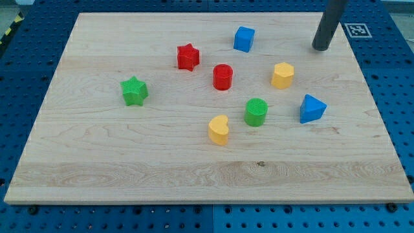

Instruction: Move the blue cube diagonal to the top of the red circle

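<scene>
Your counter [97, 162], left to right:
- green star [134, 90], nearest the left edge;
- red star [187, 57];
- yellow heart [219, 129];
- red circle [222, 76], mid-counter;
- blue cube [244, 39], near the top edge, up and right of the red circle;
- green circle [256, 111];
- yellow hexagon [283, 75];
- blue triangle [312, 109].

Your tool is a plain rod holding nothing; my tip [320, 48] stands near the top right corner, well right of the cube.

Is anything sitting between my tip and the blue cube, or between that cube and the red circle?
Nothing visible. My tip stands to the view's right of the blue cube with bare board between. The red circle lies below-left of the cube, gap clear.
</scene>
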`<control>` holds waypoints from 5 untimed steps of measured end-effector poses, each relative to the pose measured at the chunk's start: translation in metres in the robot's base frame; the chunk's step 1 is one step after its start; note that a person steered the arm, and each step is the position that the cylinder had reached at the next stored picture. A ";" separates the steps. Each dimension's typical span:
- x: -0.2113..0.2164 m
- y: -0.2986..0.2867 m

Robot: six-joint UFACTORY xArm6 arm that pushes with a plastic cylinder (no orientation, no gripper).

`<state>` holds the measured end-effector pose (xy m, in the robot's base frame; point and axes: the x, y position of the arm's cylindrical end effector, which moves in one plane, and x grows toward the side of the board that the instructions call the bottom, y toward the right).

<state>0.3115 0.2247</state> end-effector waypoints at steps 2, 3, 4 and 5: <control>0.000 -0.033; 0.000 -0.057; 0.000 -0.069; 0.000 -0.105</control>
<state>0.3114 0.1193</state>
